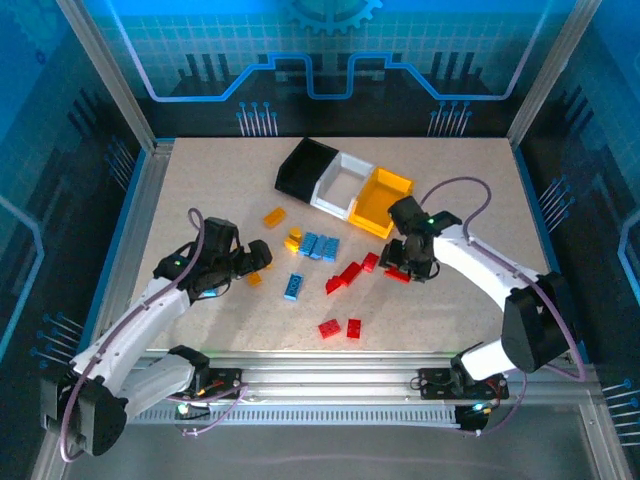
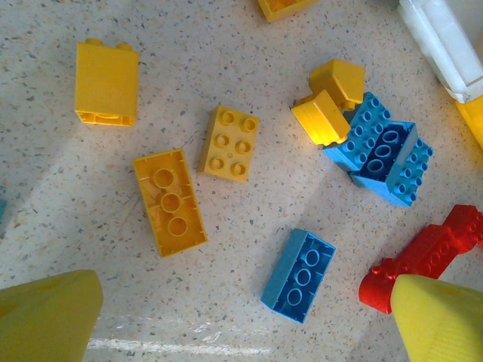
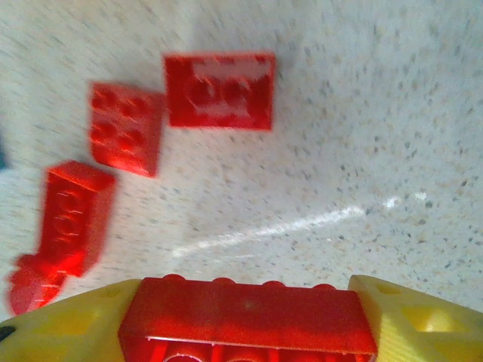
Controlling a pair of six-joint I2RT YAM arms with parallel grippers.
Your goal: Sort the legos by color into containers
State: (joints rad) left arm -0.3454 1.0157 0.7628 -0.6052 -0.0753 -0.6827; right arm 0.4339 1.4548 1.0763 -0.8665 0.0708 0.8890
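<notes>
Right gripper (image 1: pixel 405 262), top view: clenched on a red brick (image 1: pixel 398 274), just in front of the yellow-orange bin (image 1: pixel 385 200).
Left gripper (image 1: pixel 262 258), top view: well to that bin's left.
Left wrist view: fingers (image 2: pixel 49 317) spread wide, holding nothing.
Right wrist view: red brick sits square between both fingers.
Step, judged: lift straight up with the grip level, clearing the neighbouring red bricks (image 3: pixel 219 90).

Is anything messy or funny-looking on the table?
Yes. The bins sit crooked on the table. A yellow brick and a blue brick lie upside down, hollow side up. Other blue and yellow ones are jumbled in a heap. The right gripper holds a red brick, which is normal.
</notes>
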